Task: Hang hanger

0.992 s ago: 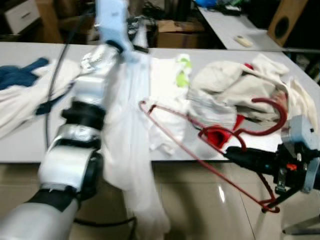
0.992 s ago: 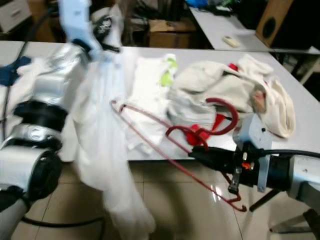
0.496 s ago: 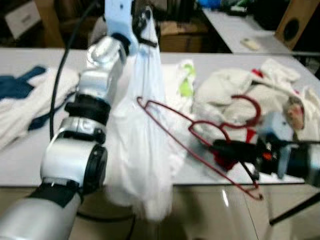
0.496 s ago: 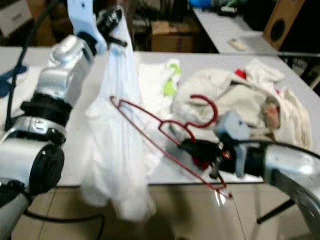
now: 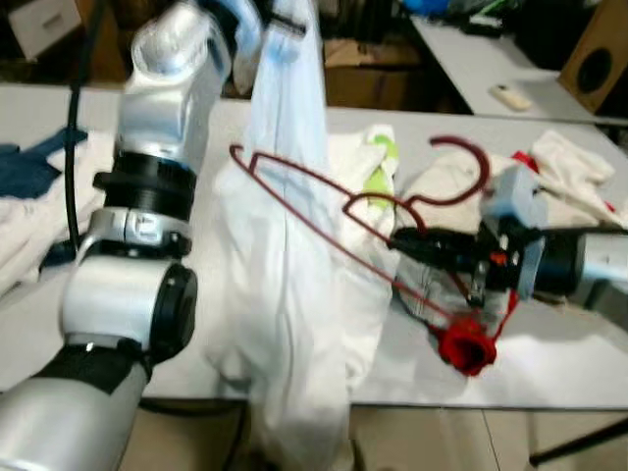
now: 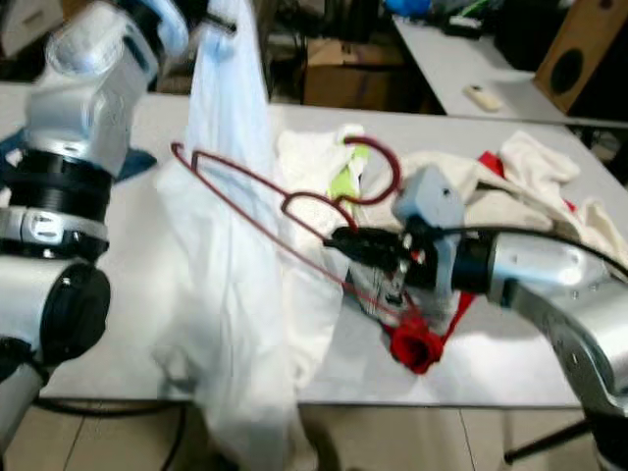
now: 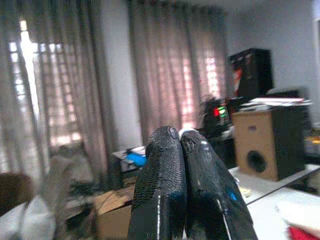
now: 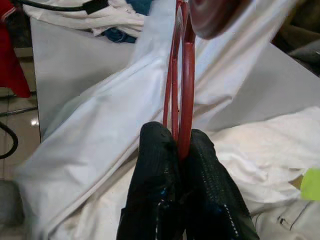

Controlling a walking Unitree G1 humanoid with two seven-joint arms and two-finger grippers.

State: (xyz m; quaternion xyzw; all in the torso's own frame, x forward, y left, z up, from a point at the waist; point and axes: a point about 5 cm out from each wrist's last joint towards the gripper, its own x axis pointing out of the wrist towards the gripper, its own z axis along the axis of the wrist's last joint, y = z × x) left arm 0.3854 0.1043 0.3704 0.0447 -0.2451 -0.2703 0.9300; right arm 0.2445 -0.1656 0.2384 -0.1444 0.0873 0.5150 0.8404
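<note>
Your right claw (image 5: 407,240) pinches the red hanger (image 5: 324,191) above the worktop (image 5: 549,343), its hook up, its far end against the white garment (image 5: 294,294). Your left claw (image 7: 181,145), fingers pressed together, holds that garment up by its top.

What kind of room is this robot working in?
Probably a workroom or lab used for laundry practice, not a tidy home. Heaps of clothes cover a long white table, cardboard boxes sit behind it, and a speaker stands near curtained windows.
</note>
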